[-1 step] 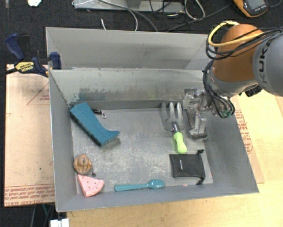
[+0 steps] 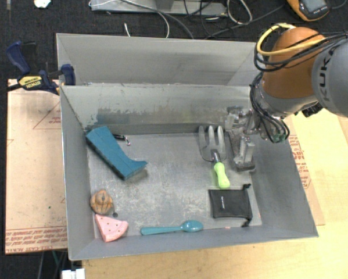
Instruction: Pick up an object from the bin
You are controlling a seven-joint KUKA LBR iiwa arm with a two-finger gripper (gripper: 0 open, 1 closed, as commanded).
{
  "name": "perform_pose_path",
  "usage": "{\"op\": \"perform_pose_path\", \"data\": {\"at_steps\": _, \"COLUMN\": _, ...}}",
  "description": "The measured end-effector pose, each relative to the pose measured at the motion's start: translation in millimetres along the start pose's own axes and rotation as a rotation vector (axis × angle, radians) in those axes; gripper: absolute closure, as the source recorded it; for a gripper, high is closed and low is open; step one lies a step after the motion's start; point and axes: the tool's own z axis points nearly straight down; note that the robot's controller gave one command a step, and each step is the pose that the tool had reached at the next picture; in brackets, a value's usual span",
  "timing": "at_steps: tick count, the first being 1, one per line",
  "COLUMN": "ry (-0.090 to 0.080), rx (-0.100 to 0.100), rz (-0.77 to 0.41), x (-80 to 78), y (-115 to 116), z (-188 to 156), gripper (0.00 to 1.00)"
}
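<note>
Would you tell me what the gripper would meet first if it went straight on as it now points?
Most likely the bare bin floor: the gripper points down just beside the green-handled metal utensil. Depth is unclear, so it might graze that utensil instead.

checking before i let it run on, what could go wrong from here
The gripper sits close to the bin wall, so it might scrape it. The green-handled fork lies just to its left, so a grasp here could miss or shove it into the black pouch.

Lab — trailing cables (image 2: 191,0), metal bin (image 2: 162,63).
</note>
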Motion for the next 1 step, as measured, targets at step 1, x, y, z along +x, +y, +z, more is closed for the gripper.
{"op": "perform_pose_path", "data": {"at_steps": 1, "ry": -0.004, "rx": 0.0, "rz": -0.036, "x": 2.7, "y": -2.5, "z": 5.8, "gripper": 0.0}}
